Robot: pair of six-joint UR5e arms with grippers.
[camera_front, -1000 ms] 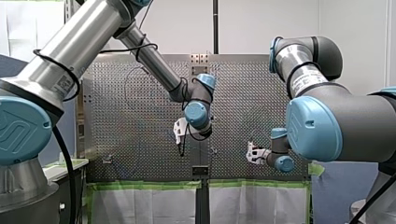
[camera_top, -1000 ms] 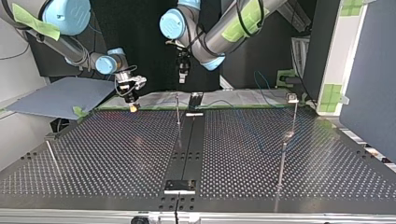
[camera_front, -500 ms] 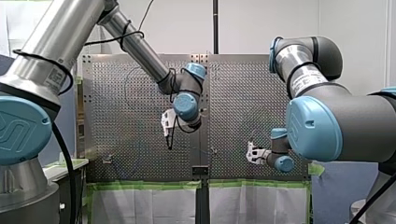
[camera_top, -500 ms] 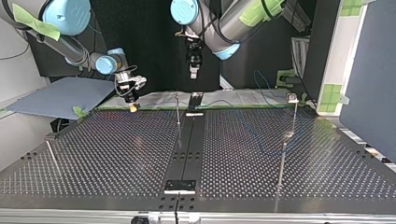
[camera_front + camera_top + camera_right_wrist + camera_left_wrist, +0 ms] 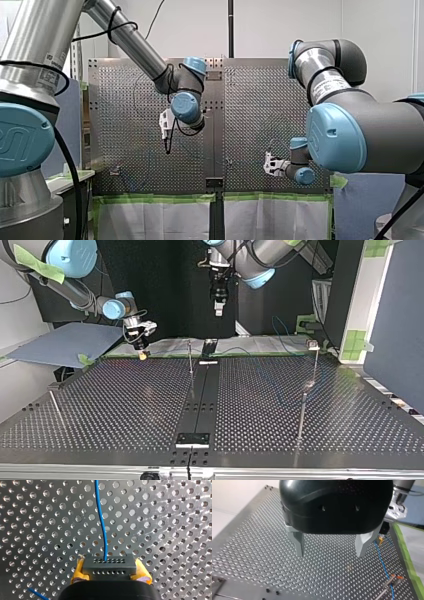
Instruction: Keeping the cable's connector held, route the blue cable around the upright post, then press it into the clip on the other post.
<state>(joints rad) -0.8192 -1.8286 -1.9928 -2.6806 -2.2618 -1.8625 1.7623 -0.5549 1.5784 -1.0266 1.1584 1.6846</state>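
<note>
Here, my right arm's fingers (image 5: 77, 573), yellow-padded, are clenched on the dark grey rectangular connector (image 5: 109, 565) just in front of the upright perforated metal board (image 5: 170, 530). The thin blue cable (image 5: 101, 517) runs from it straight ahead over the holes. My left arm's fingers (image 5: 298, 542), bare metal, hang released, spread wide in front of the board.

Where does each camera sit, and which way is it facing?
Front view: behind and above the arms, looking at the upright board; both arms show, my left claw high, my right claw low.
Top view: at the board's top edge, looking down along it, sides crossed; both arms enter from above.
Left wrist view: on my left wrist, looking past its open fingers at the upright board.
Right wrist view: on my right wrist, looking along its yellow pads shut on the connector.
Both wrist views share the blue cable.
</note>
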